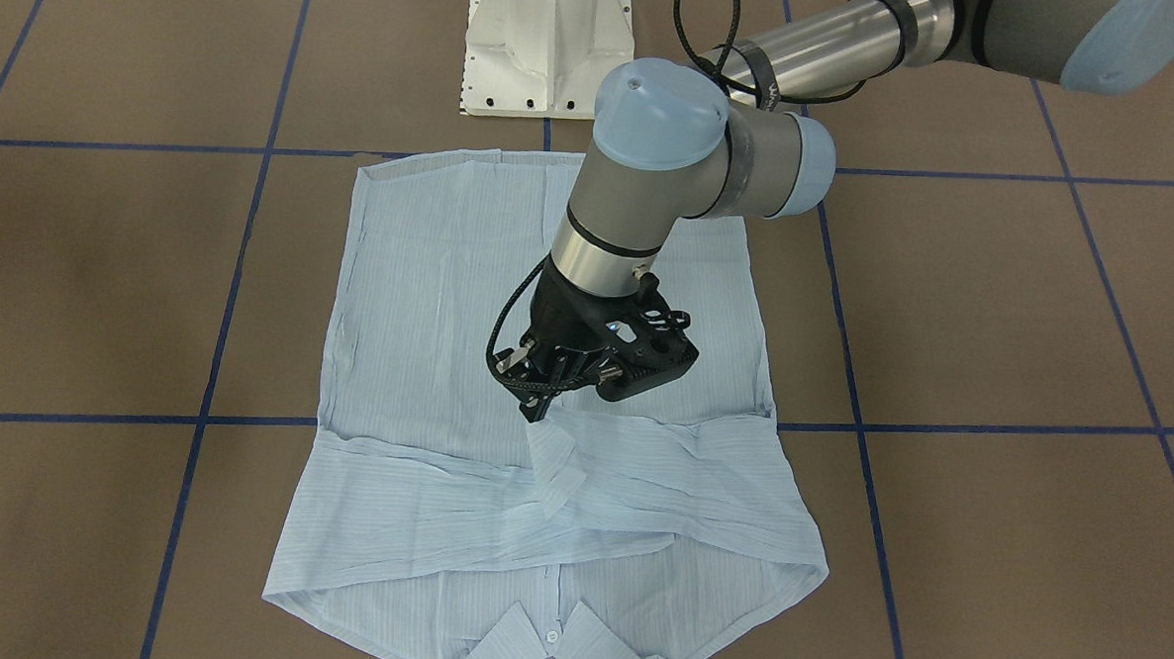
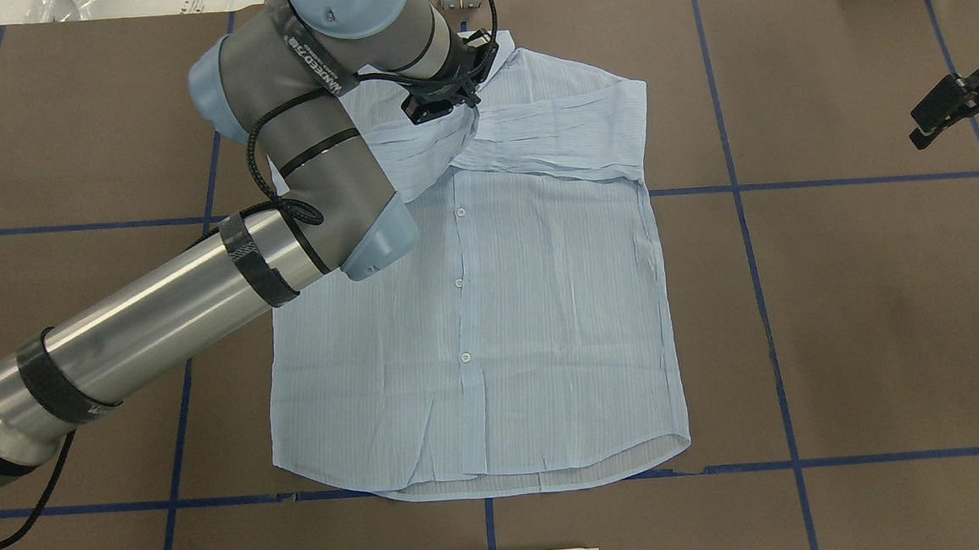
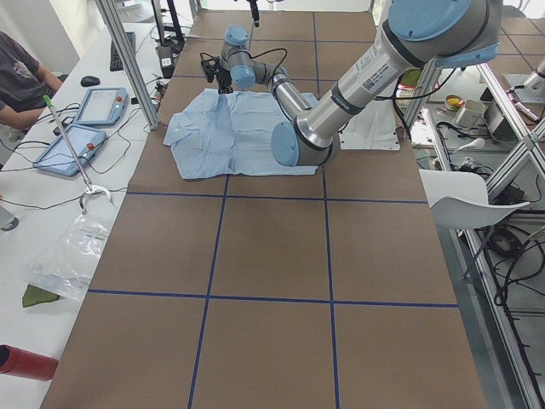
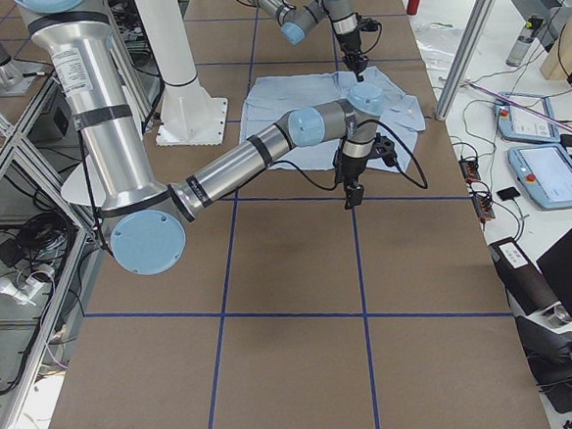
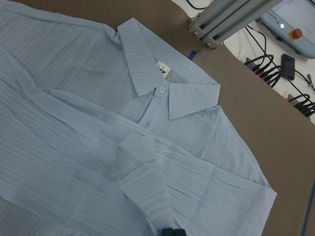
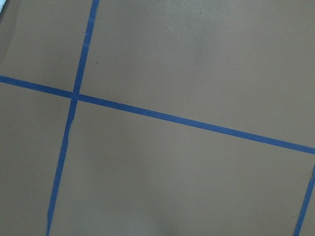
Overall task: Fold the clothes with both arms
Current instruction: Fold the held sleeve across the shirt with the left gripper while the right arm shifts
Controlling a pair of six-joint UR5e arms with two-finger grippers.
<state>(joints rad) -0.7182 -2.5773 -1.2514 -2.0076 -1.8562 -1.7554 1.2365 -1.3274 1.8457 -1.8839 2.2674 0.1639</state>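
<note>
Now my left pincer (image 1: 542,399) pinches a sleeve (image 1: 557,459) over the shirt (image 1: 430,293) — my right pincer (image 2: 929,120), far right, is empty, open or shut unclear.

Left arm (image 2: 144,322): silver tube, grey joints, light-blue caps (image 1: 656,110) (black tape bands), black cable (image 2: 258,166).

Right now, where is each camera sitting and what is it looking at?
Front: across the table, facing the robot; shows left arm, base.
Overhead: behind robot, looking down; left arm, right gripper.
Exterior left: table's end; left arm near.
Exterior right: other end; right arm near.
Left wrist: over shirt collar; fingertips barely show.
Right wrist: bare table, tape; no robot.
Shared: front and overhead both see left gripper pinching the sleeve.
</note>
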